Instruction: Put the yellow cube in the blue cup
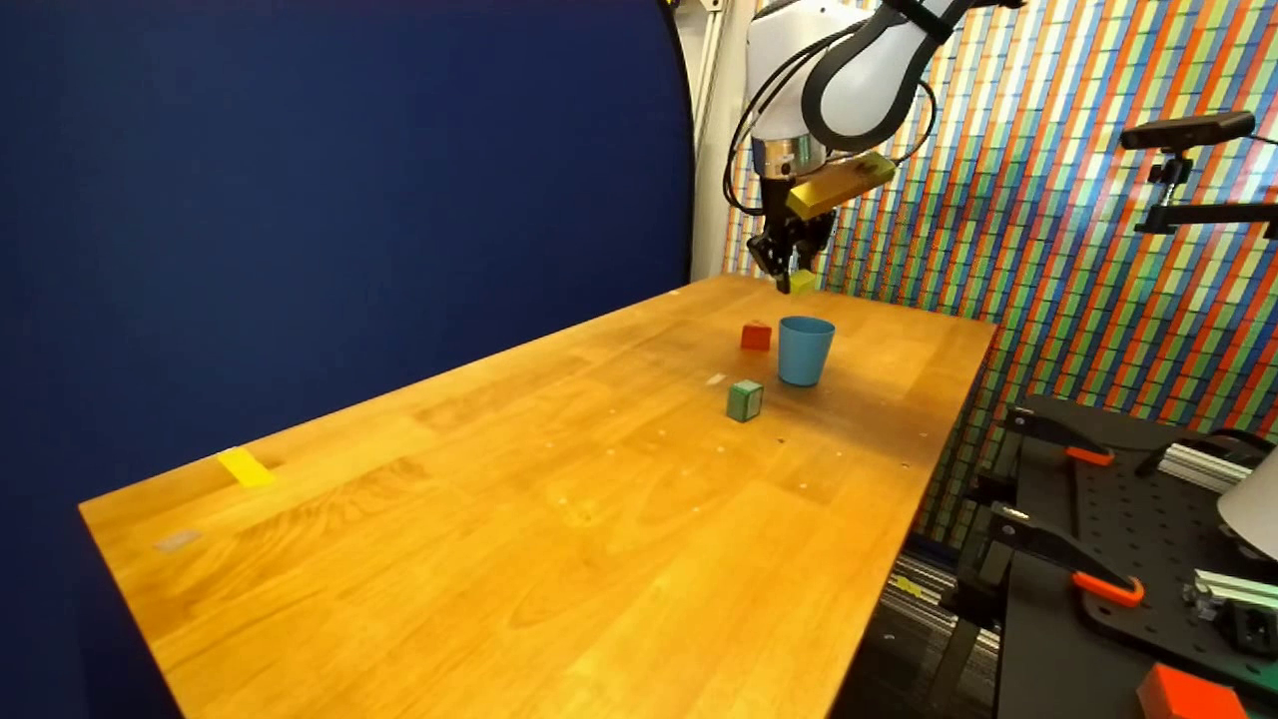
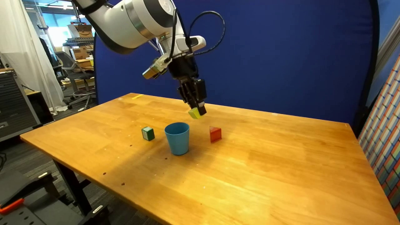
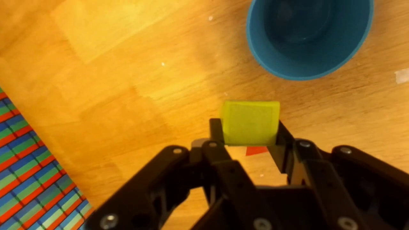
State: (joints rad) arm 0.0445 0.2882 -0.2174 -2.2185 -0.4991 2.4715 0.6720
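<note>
The yellow cube [image 3: 250, 123] is held between the fingertips of my gripper [image 3: 250, 128] in the wrist view. In both exterior views the yellow cube [image 1: 803, 283] [image 2: 194, 113] hangs in the air above the table, higher than the cup's rim. The blue cup [image 1: 805, 355] [image 2: 178, 142] stands upright on the table. In the wrist view the blue cup [image 3: 306, 60] is at the upper right, its opening facing the camera and its visible inside bare. The cube is beside the cup's opening in that view, apart from it.
A red block [image 1: 756, 337] [image 2: 215, 134] sits on the table near the cup; a part of the red block [image 3: 255, 150] shows between the fingers. A green cube [image 1: 744, 400] [image 2: 148, 133] sits on the cup's other side. A blue screen [image 2: 281, 56] stands behind the table.
</note>
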